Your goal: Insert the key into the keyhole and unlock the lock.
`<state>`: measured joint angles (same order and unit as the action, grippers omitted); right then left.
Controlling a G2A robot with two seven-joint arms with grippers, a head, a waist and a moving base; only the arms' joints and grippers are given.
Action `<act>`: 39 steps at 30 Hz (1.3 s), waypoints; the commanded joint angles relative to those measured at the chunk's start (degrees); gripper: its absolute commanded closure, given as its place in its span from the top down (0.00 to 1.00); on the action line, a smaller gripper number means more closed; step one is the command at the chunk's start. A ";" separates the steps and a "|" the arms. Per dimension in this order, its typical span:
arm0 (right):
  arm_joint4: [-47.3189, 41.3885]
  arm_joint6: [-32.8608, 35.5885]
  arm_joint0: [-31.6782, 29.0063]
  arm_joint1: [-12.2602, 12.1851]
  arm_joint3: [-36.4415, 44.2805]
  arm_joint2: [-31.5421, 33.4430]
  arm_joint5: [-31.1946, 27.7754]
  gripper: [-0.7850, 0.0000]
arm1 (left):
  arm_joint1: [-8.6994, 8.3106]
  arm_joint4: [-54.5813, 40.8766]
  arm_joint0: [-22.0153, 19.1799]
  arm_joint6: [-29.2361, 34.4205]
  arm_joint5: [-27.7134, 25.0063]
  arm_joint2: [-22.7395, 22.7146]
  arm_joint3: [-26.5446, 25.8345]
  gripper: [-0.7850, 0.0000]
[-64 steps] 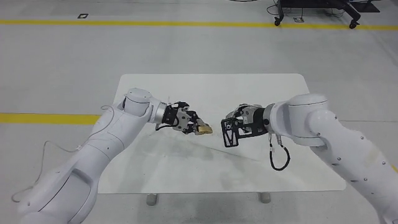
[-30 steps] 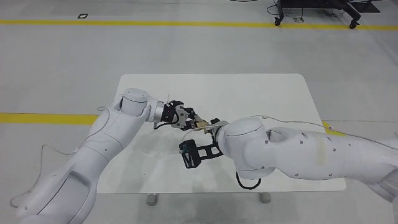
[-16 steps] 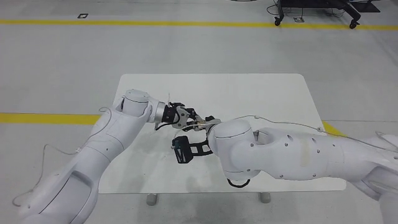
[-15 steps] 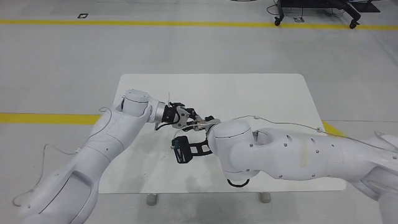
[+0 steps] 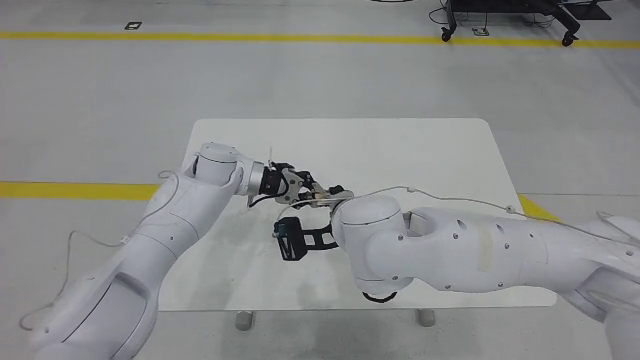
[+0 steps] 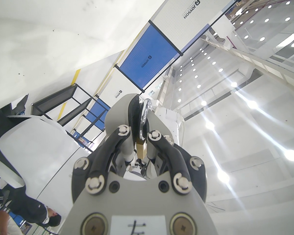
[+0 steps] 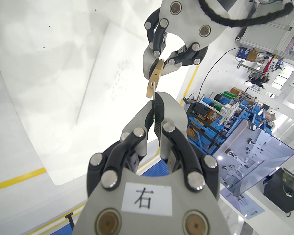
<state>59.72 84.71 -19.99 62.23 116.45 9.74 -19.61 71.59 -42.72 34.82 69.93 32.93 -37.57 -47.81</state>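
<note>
I count one lock (image 7: 154, 76), two arms and one white surface (image 5: 440, 160). The lock is a small brass padlock. It is held up off the surface, a little left of the centre of the top view, where the two arms meet.

The left arm (image 5: 200, 205) comes in from the lower left of that frame. The left jaws are clamped on the lock's body with a pad (image 7: 148, 67) on either flat side, and the brass end sticks out past the tips. In the left wrist view I see the brass deep inside the grip at mid-frame, with a silver part just beyond it toward the tips.

The right arm (image 5: 460, 250) sweeps in from the lower right of the top frame and hides part of the meeting point. In the right wrist view the right jaws are pressed together at mid-frame, with their tips right at the free end of the lock, touching it or nearly so.

The key I cannot make out. Anything pinched between those tips is too small to tell, so I cannot say whether it sits in the keyhole.
</note>
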 commanded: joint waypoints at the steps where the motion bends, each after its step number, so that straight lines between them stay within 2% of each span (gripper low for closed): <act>1: -0.12 0.13 -0.23 0.00 -0.25 0.00 0.13 0.00 | -0.04 0.20 0.10 -0.03 0.14 -0.13 -0.19 0.00; 39: 7.43 1.70 -4.58 3.79 -7.36 0.00 1.68 0.00 | -0.49 4.27 1.24 -3.21 1.34 -2.12 -3.42 0.00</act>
<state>67.15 86.34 -24.57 65.96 109.12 9.74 -18.00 71.10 -38.49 36.05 66.69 34.26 -39.67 -51.21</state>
